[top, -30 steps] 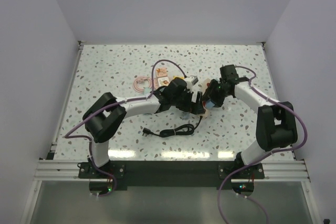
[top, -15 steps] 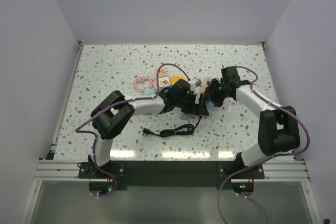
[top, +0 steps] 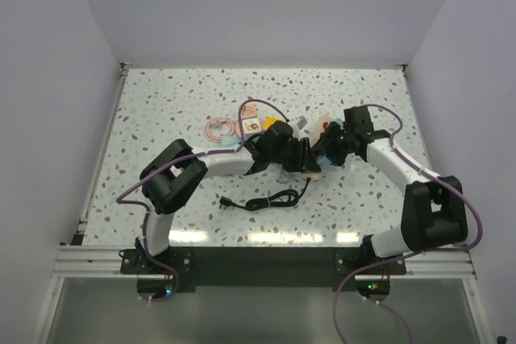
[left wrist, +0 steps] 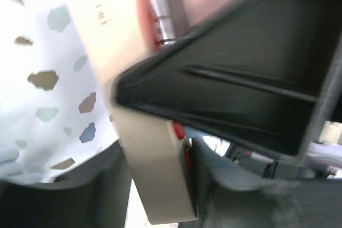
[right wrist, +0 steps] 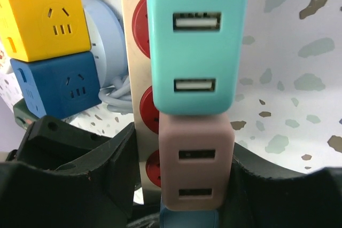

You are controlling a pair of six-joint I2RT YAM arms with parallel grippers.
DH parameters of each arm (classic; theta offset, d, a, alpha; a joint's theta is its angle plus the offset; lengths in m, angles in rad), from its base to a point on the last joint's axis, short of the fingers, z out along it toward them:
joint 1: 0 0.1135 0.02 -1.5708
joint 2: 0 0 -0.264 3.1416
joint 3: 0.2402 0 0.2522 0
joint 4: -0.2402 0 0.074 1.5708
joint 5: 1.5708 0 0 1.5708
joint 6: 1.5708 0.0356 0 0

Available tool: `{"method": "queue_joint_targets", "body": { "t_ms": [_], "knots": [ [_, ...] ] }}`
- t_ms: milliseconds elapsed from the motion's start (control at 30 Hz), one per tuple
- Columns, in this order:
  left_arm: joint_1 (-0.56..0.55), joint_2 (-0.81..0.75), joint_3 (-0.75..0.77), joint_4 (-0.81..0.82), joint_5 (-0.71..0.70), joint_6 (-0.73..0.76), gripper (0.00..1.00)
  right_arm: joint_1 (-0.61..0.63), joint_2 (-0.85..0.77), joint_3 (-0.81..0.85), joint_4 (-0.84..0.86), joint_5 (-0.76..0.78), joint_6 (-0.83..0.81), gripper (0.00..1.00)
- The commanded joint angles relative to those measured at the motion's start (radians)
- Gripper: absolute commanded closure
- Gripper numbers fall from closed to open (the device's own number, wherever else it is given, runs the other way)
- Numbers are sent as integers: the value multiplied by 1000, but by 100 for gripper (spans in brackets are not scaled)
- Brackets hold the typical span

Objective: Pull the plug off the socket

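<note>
The socket [right wrist: 138, 73] is a beige strip with red outlets, mostly hidden under both grippers in the top view. Three plugs sit in a row on it: teal [right wrist: 196, 44], pink [right wrist: 196, 166] and blue [right wrist: 189, 218]. My right gripper [right wrist: 179, 185] straddles the pink plug, one finger [right wrist: 278, 196] pressed on it and the other at the strip's edge. In the left wrist view, my left gripper [left wrist: 157, 196] is closing on the end of the socket [left wrist: 155, 174]. In the top view the two grippers meet mid-table, left [top: 302, 159] and right [top: 322, 155].
A yellow cube [right wrist: 45, 20] and a blue cube [right wrist: 51, 86] lie left of the strip, with a pale blue coiled cable [right wrist: 115, 97] beside them. A black cord [top: 262, 199] lies in front of the grippers. A pink coiled cable [top: 218, 128] and a small card [top: 251, 125] lie behind the left arm.
My left gripper is closing from wide open onto the strip's end. The left arm has swung in, and the right wrist has shifted slightly right.
</note>
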Motion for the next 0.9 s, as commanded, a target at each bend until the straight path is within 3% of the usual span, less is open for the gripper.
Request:
{"method": "queue_joint_targets", "body": {
  "t_ms": [0, 67, 100, 133, 167, 200, 233, 333, 367, 433, 567, 867],
  "knots": [
    [-7, -12, 27, 77, -36, -47, 63, -2, -79, -6, 66, 31, 53, 100],
    [-7, -15, 21, 76, -36, -50, 72, 0, -94, -14, 74, 45, 61, 100],
    [-7, -17, 19, 73, -35, -52, 81, -2, -101, -17, 71, 46, 69, 98],
    [-9, -17, 10, 74, -33, -56, 87, -3, -105, -17, 71, 48, 72, 90],
    [-9, -21, 5, 73, -36, -57, 92, -2, -105, -17, 71, 51, 73, 72],
    [-9, -23, 1, 67, -42, -58, 100, -2, -104, -9, 68, 51, 79, 47],
    [-9, -25, -5, 58, -53, -57, 100, -2, -104, -5, 62, 51, 81, 35],
    [-7, -29, -2, 22, -93, -38, 100, -2, -93, 20, 39, 54, 89, 10],
    [-6, -28, 1, 18, -110, -34, 100, -2, -94, 26, 29, 60, 89, 7],
    [-4, -25, 11, 4, -125, -27, 100, -2, -98, 28, 14, 82, 99, 2],
    [2, -22, 33, 5, -153, -23, 100, -2, -113, 5, 12, 92, 128, 5],
    [36, 8, 60, 25, -148, -23, 100, -2, -124, -103, 97, 20, 181, 35]
  ]
}}
